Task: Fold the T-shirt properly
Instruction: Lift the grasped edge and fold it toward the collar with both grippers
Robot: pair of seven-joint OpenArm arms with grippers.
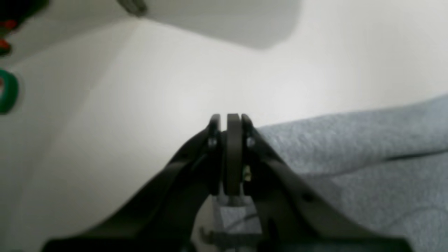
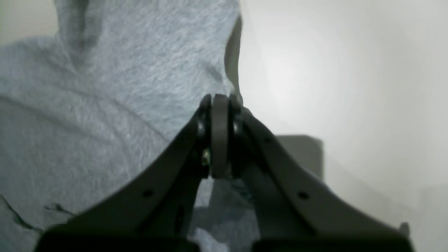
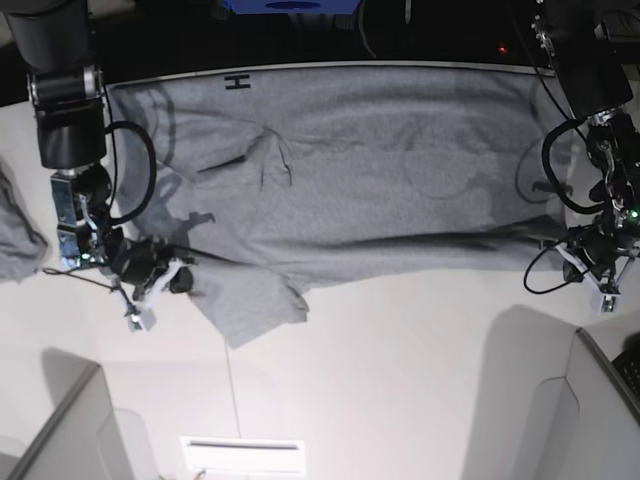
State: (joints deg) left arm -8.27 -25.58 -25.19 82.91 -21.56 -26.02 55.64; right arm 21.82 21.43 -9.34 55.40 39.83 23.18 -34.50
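The heather-grey T-shirt (image 3: 360,170) lies spread across the far half of the white table, with a black letter at its far edge. One sleeve (image 3: 250,310) sticks out toward the front. My right gripper (image 3: 178,280) is at the shirt's near left edge. In the right wrist view it (image 2: 219,99) is shut, and the cloth (image 2: 105,105) runs up to its tips. My left gripper (image 3: 570,242) is at the shirt's near right corner. In the left wrist view it (image 1: 233,119) is shut, and the cloth edge (image 1: 350,140) ends at its tips.
A smaller piece of grey cloth (image 3: 15,235) lies at the table's left edge. A white label (image 3: 245,455) sits at the front. Upright grey panels stand at the front left (image 3: 70,430) and front right (image 3: 600,400). A green object (image 1: 7,91) shows in the left wrist view.
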